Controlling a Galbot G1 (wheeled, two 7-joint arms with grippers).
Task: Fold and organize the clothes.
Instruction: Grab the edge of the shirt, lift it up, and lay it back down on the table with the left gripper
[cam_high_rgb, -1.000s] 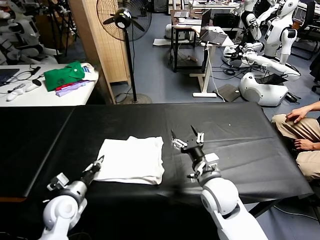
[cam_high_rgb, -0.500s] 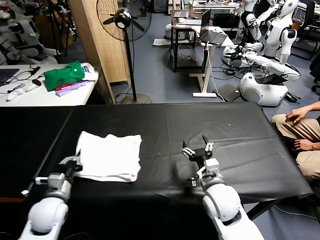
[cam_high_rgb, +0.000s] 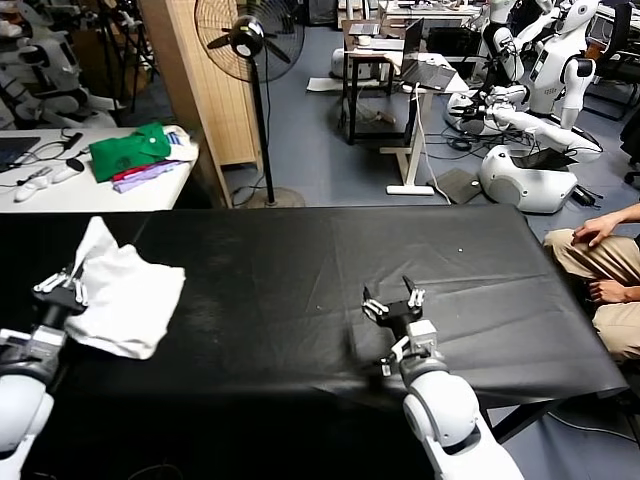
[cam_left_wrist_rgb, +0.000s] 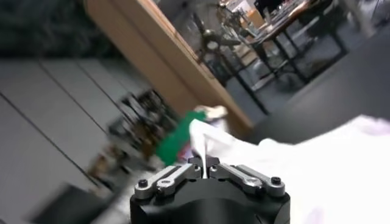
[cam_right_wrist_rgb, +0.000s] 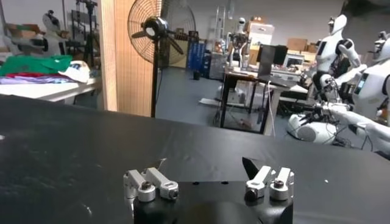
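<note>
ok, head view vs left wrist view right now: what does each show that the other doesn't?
Head view only: the right gripper, fingers open and empty over the black table, and the whole white T-shirt at the table's left edge. Left wrist view only: the left gripper's fingers shut on a thin fold of the shirt's fabric. Both: the T-shirt held by the left gripper, the green garment on the side table, and the wooden partition.

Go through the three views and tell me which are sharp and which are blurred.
Head view: sharp; the white T-shirt and the black table read clearly. Left wrist view: background heavily smeared, while the left gripper, shut on the T-shirt's edge, stays crisp. Right wrist view: sharp throughout, from the open right gripper to the standing fan.
</note>
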